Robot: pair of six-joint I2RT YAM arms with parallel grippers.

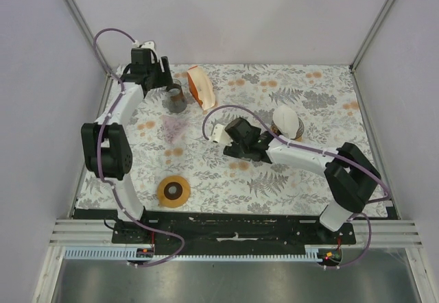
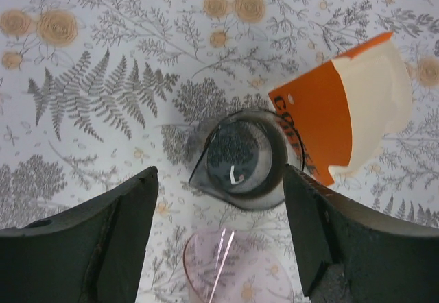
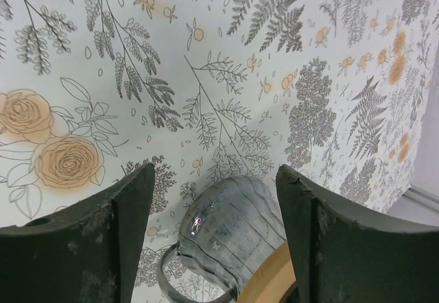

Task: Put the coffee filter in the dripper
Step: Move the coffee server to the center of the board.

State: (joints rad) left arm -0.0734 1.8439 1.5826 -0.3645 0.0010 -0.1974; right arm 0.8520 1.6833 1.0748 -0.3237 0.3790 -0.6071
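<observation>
The left gripper (image 2: 219,179) is hanging spread wide and empty near the far left corner of the counter (image 1: 329,97). A small glass jug (image 2: 240,162) is showing between its fingers, touched by neither. A clear pink cup (image 2: 233,275) is sitting just on the near side of the jug, and an orange ring (image 1: 174,192) is lying toward the near edge. The coffee filters (image 2: 374,104) are resting in their orange sleeve (image 2: 312,121) just right of the jug, by the far edge. The right gripper (image 3: 214,179) is hovering mid-counter, released and holding nothing. The ribbed dripper (image 1: 286,120) is sitting just to its right, seemingly tipped on its wooden collar.
</observation>
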